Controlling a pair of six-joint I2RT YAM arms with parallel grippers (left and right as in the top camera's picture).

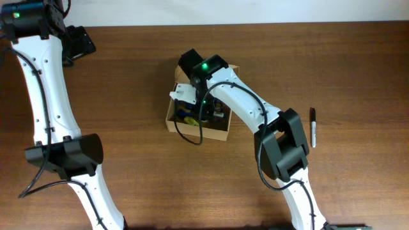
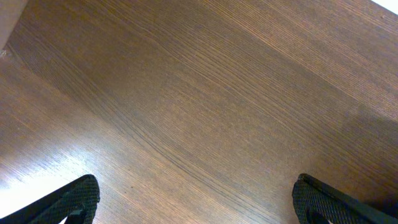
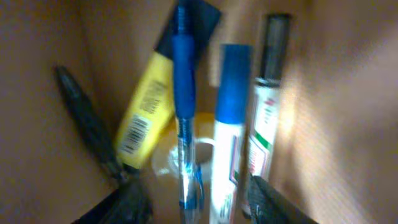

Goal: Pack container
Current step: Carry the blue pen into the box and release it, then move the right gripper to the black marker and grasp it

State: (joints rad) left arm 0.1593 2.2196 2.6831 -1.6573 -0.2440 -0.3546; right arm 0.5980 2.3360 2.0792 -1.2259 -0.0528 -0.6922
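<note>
**Fig.** The container (image 1: 170,117) sits mid-bench. I hold my right hand (image 3: 199,190) down inside it, fingers half open and closing around a blue pen (image 3: 181,93), presumably to take it from beside the blue-capped marker (image 3: 231,124). Far left of the container my left hand (image 2: 194,186) hangs released, out of the way.

Inside container (image 3: 348,93), left to right: black pen (image 3: 87,124), yellow highlighter (image 3: 146,109), blue pen (image 3: 184,93), blue-capped marker (image 3: 231,106), black-capped marker (image 3: 267,106). Right gripper (image 3: 202,205) fingers apart, near edge.

The tan cardboard container (image 1: 217,133) lies open, partly filled.
</note>
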